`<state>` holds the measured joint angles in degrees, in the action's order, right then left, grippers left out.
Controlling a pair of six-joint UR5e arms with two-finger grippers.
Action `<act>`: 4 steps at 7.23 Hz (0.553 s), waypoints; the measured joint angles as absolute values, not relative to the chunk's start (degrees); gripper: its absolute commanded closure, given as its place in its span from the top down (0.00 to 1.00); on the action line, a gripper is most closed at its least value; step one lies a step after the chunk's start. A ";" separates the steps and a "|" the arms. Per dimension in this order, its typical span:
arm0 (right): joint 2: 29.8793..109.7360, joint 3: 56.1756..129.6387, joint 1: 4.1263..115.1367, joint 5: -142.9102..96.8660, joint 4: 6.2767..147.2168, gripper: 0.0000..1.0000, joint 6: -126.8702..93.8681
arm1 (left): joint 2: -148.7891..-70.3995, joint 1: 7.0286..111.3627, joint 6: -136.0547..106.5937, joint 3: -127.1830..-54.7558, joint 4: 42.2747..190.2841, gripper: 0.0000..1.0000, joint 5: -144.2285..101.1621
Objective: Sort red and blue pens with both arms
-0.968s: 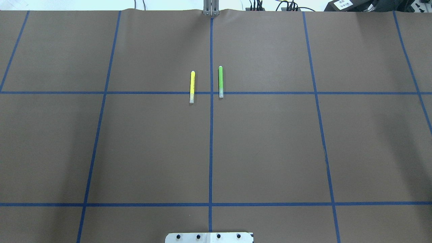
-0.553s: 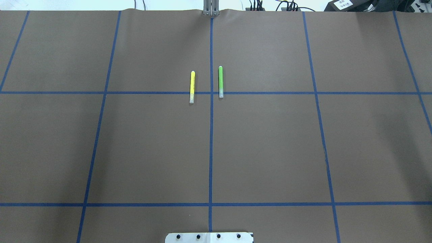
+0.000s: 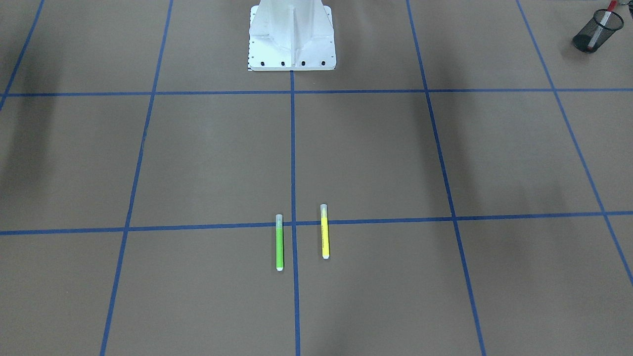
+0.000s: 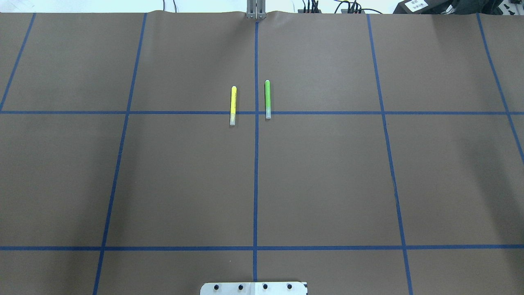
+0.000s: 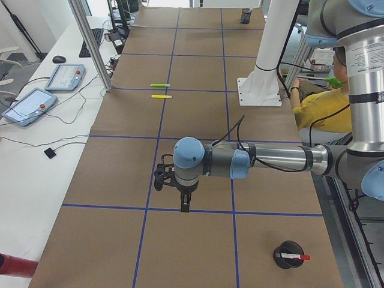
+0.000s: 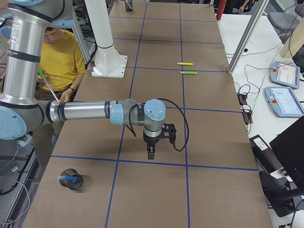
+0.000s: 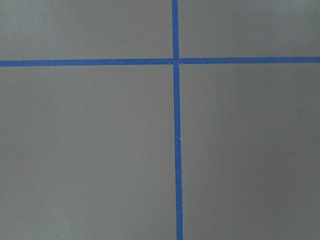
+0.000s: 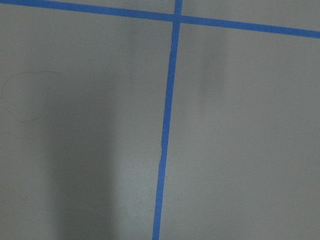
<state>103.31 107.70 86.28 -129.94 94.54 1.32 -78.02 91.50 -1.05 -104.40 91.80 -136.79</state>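
The red pen (image 3: 604, 21), white-barrelled with a red cap, stands in a black mesh cup (image 3: 587, 42) at the table's end on my left; it also shows as the red pen (image 5: 296, 257) in the cup (image 5: 283, 259). The blue pen (image 6: 65, 177) sits in another mesh cup (image 6: 76, 183) at my right end. My left gripper (image 5: 185, 207) hangs over a tape crossing, fingers pointing down. My right gripper (image 6: 150, 156) hangs the same way near its own end. Both show only in side views, so I cannot tell whether they are open or shut.
A yellow marker (image 4: 233, 105) and a green marker (image 4: 267, 99) lie side by side at the table's middle, across a blue tape line. The white pedestal (image 3: 292, 34) stands at the robot's edge. A person in a yellow shirt (image 6: 59, 52) sits behind the robot.
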 measured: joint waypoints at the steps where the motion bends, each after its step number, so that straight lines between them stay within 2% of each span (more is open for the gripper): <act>1: 103.17 107.57 86.59 -129.69 94.51 0.99 1.40 | -77.99 91.49 -1.06 -104.41 91.83 1.00 -136.86; 4: 102.91 107.74 86.77 -129.30 94.48 1.00 1.35 | -77.96 91.49 -1.05 -104.44 91.85 1.00 -136.93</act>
<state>102.91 107.74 86.77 -129.30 94.48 1.35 -77.96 91.49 -1.05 -104.44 91.85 -136.93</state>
